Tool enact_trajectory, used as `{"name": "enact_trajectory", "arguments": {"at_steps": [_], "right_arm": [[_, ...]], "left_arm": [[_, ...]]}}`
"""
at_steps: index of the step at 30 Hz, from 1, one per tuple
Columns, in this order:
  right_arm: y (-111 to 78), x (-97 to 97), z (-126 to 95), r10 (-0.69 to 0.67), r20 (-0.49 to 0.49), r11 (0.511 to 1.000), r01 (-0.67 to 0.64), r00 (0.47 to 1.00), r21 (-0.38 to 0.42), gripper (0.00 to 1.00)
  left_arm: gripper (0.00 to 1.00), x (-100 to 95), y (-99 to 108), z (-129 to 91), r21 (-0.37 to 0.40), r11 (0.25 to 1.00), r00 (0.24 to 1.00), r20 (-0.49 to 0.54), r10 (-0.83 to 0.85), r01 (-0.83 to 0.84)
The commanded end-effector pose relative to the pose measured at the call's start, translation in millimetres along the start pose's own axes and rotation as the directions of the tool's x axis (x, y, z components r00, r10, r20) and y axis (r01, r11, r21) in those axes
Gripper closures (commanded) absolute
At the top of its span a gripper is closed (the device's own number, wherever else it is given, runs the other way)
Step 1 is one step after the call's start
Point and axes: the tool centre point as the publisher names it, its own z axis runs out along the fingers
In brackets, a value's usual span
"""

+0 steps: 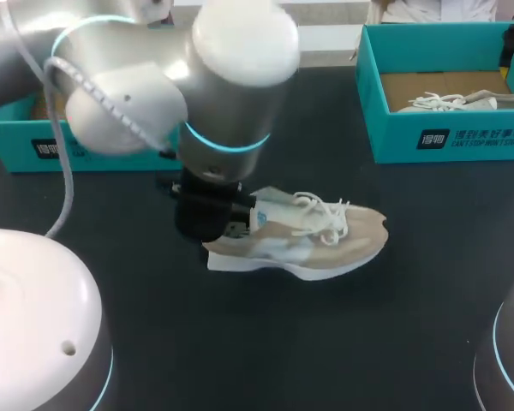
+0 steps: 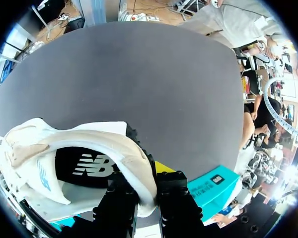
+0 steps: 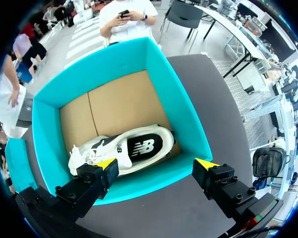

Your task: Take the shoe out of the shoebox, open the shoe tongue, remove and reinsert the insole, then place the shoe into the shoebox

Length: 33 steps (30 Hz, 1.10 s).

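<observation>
Pinching the shoe (image 1: pixel 313 244) by its heel collar, the left gripper (image 2: pixel 148 198) carries it (right gripper (image 3: pixel 156 164) hangs spread over the shoebox (image 3: pixel 188 124)); opening the tongue (image 1: pixel 283 208) seems next.

A second white shoe (image 3: pixel 139 148) rests on brown cardboard (image 3: pixel 119 104), far right on the dark grey table (image 1: pixel 265 342).

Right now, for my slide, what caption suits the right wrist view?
Right arm's open jaws facing a teal shoebox with one white sneaker inside.
</observation>
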Motion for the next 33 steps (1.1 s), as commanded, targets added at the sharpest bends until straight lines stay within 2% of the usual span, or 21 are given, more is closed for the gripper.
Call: {"name": "enact_trajectory", "arguments": {"at_steps": [1, 5, 20, 33], "right_arm": [[0.4, 0.2, 0, 0.000, -0.001, 1.000, 0.000, 1.000, 0.001, 0.00], [0.4, 0.2, 0, 0.000, -0.001, 1.000, 0.000, 1.000, 0.001, 0.00], [0.4, 0.2, 0, 0.000, -0.001, 1.000, 0.000, 1.000, 0.001, 0.00], [0.4, 0.2, 0, 0.000, -0.001, 1.000, 0.000, 1.000, 0.001, 0.00]], "left_arm": [[1.00, -5.8, 0, 32, 0.004, 0.999, 0.999, -0.010, -0.035, 0.035], [1.00, -7.1, -1, 45, 0.017, 0.998, 0.996, -0.071, -0.062, 0.063], [1.00, -7.1, -1, 45, 0.017, 0.998, 0.996, -0.071, -0.062, 0.063], [1.00, -25.4, -18, 89, 0.039, 0.999, 0.992, -0.127, -0.026, 0.031]]}}
